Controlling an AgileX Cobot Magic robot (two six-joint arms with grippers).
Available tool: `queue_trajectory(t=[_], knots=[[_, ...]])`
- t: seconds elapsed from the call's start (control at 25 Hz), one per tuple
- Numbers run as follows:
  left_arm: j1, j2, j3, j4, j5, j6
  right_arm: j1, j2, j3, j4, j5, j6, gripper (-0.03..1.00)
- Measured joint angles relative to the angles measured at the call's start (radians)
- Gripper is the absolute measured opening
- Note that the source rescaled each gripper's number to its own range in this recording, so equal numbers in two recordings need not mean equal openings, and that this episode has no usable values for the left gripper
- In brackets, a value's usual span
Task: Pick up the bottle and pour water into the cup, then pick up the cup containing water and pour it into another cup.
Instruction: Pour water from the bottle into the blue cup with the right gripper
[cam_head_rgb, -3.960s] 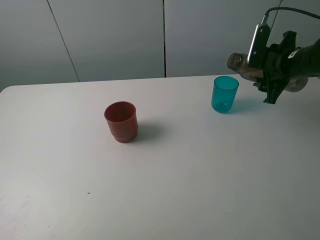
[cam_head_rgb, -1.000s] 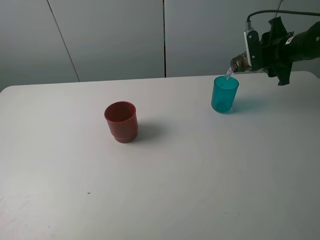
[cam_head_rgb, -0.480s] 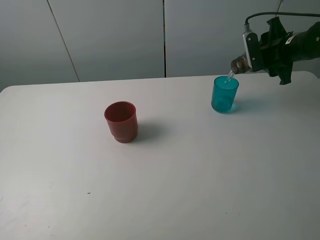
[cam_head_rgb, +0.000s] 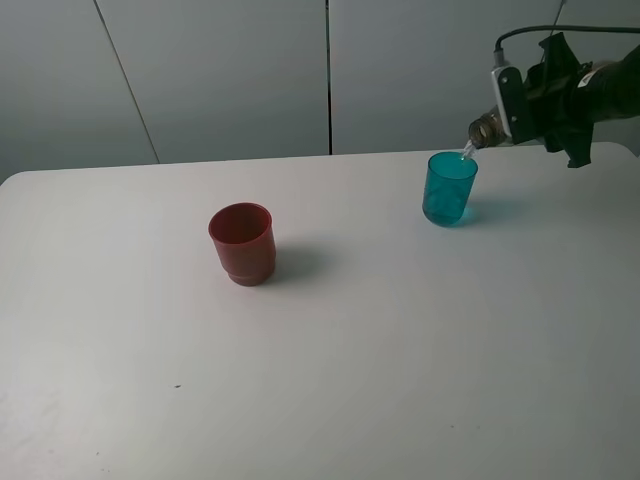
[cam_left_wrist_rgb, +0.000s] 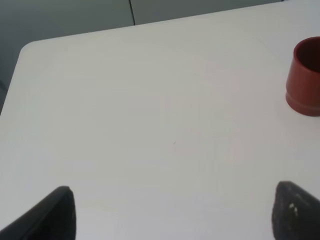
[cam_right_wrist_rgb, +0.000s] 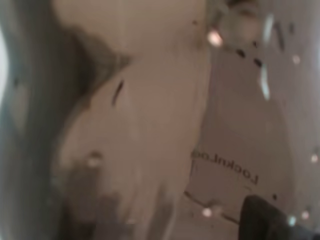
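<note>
Pretty clearly a robotics lab or test room, not someone's kitchen. There's a big plain white counter (cam_head_rgb: 400, 380) with a rounded corner, backed by flat pale grey wall panels (cam_head_rgb: 230, 70) split by thin dark seams. A black robot arm (cam_head_rgb: 590, 90) with a cable (cam_head_rgb: 530, 28) looping off it hangs over the far right side, tipping a smoky bottle (cam_head_rgb: 484, 129) over a teal cup (cam_head_rgb: 449, 188). A red cup (cam_head_rgb: 242, 244) stands well apart, so the two look like test props.

"LocknLo…" lettering on bottle (cam_right_wrist_rgb: 150, 125)
</note>
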Motion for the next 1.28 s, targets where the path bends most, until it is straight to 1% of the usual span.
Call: queue_trajectory(t=[0.24, 0.48, 0.6, 0.84, 1.04, 1.28], knots=[[0.0, 0.0, 0.0, 0.0, 0.0, 0.002, 0.0, 0.0, 0.0, -0.028, -0.017, -0.023, 0.03], [0.0, 0.0, 0.0, 0.0, 0.0, 0.002, 0.0, 0.0, -0.022, -0.028, -0.051, -0.026, 0.03], [0.0, 0.0, 0.0, 0.0, 0.0, 0.002, 0.0, 0.0, -0.031, -0.031, -0.053, -0.03, 0.03], [0.0, 0.0, 0.0, 0.0, 0.0, 0.002, 0.0, 0.0, -0.039, -0.033, -0.08, -0.095, 0.03], [0.0, 0.0, 0.0, 0.0, 0.0, 0.002, 0.0, 0.0, -0.039, -0.037, -0.109, -0.112, 0.03], [0.0, 0.0, 0.0, 0.0, 0.0, 0.002, 0.0, 0.0, -0.039, -0.047, -0.115, -0.142, 0.03]])
